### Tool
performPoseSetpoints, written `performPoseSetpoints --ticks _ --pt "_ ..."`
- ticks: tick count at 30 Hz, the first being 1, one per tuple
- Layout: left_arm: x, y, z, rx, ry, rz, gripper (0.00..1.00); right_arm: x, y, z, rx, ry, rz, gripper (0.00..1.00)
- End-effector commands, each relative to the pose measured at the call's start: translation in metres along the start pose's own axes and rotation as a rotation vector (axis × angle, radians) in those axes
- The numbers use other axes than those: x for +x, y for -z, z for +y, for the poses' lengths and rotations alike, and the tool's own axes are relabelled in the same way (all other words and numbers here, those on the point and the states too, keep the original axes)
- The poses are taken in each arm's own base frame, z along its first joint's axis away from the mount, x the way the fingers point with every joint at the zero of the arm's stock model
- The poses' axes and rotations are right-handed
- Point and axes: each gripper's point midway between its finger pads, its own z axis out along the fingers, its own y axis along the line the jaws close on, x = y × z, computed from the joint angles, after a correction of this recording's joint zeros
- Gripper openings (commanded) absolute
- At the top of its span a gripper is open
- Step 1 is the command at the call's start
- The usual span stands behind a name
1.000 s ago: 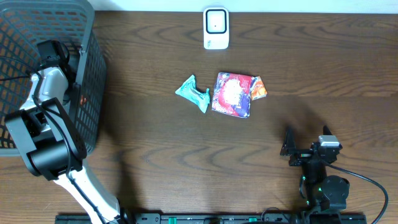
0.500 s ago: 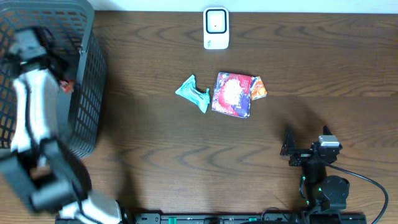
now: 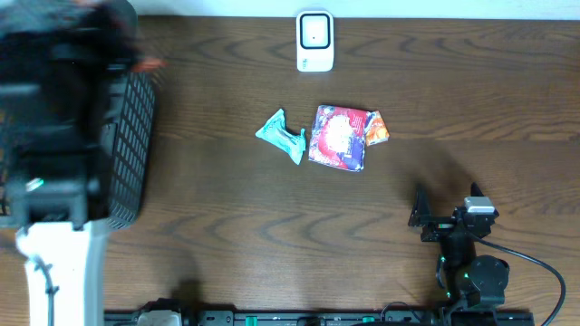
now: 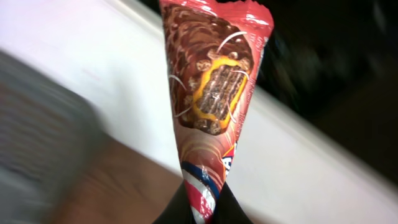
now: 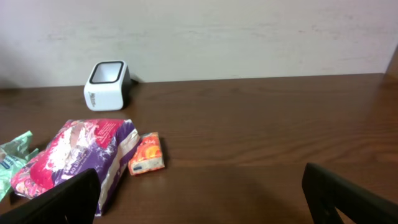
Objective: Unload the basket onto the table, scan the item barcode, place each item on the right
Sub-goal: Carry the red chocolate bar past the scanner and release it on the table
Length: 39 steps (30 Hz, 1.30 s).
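Since a second ago the left arm (image 3: 63, 109) has swung up out of the basket (image 3: 131, 149) and now shows from overhead as a dark blur lying over most of its mesh, while nothing else on the tabletop (image 3: 227, 226) has shifted; we see the left hand (image 4: 199, 210) clenched on a red snack wrapper (image 4: 214, 93), whose narrow lower end is pinched between the dark fingers (image 4: 177, 214) at the bottom edge of the left wrist view; from there the wrapper rises and widens toward a crimped top edge, its face printed with a picture of a chocolate-coated bar; behind it we make out only a smeared pale band and dark patches; from overhead a small reddish streak just beside the basket's upper right corner may be this wrapper, though we cannot tell for certain; the item is held at the far left, well apart from the white scanner (image 3: 314, 41), which stands at the far edge of the tabletop near its middle; between scanner and near edge lie a teal packet (image 3: 283, 136), a purple pouch (image 3: 338, 138) just beside it, and a small orange sachet (image 3: 376, 128) against the pouch's right side; the right hand (image 5: 200, 183) sits low at the near right, its fingers spread wide with nothing between them, facing the pouch, the sachet and the scanner
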Motion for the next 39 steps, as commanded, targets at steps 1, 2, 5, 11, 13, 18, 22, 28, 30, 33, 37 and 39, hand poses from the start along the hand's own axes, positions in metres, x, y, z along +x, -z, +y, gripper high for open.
performPoseSetpoints --ticks 1,2,5,11,13,18,22,28,30,33,37,39 --pt "0.086 -0.033 -0.044 0.120 -0.194 0.226 0.07 0.001 0.000 0.001 -0.002 0.012 0.001 0.99" --pt "0.104 -0.040 -0.047 0.110 -0.233 0.261 0.07 0.001 0.000 0.001 -0.002 0.012 0.001 0.99" --pt "0.162 -0.063 -0.041 0.038 -0.374 0.376 0.07 0.001 0.000 0.001 -0.002 0.012 0.001 0.99" --pt "0.280 -0.091 -0.012 -0.059 -0.512 0.668 0.07 0.001 0.000 0.001 -0.002 0.012 0.001 0.99" --pt "0.313 -0.094 -0.007 -0.069 -0.542 0.738 0.07 0.001 0.000 0.001 -0.002 0.012 0.001 0.99" --pt "0.372 -0.098 0.003 -0.110 -0.545 0.849 0.08 0.001 0.000 0.001 -0.002 0.012 0.001 0.99" --pt "0.404 -0.099 0.014 -0.183 -0.452 0.901 0.08 0.001 0.000 0.001 -0.002 0.012 0.001 0.99" --pt "0.422 -0.097 0.011 -0.170 -0.409 0.947 0.68 0.001 0.000 0.001 -0.003 0.012 0.001 0.99" --pt "0.414 -0.100 0.005 -0.149 -0.412 0.925 0.77 0.001 0.000 0.001 -0.002 0.012 0.001 0.99" --pt "0.374 -0.106 -0.013 -0.083 -0.435 0.845 0.77 0.001 0.000 0.001 -0.002 0.012 0.001 0.99" --pt "0.297 -0.104 -0.031 -0.039 -0.382 0.693 0.77 0.001 0.000 0.001 -0.002 0.012 0.001 0.99" --pt "0.252 -0.099 -0.029 -0.038 -0.344 0.608 0.77 0.001 0.000 0.001 -0.002 0.012 0.001 0.99"
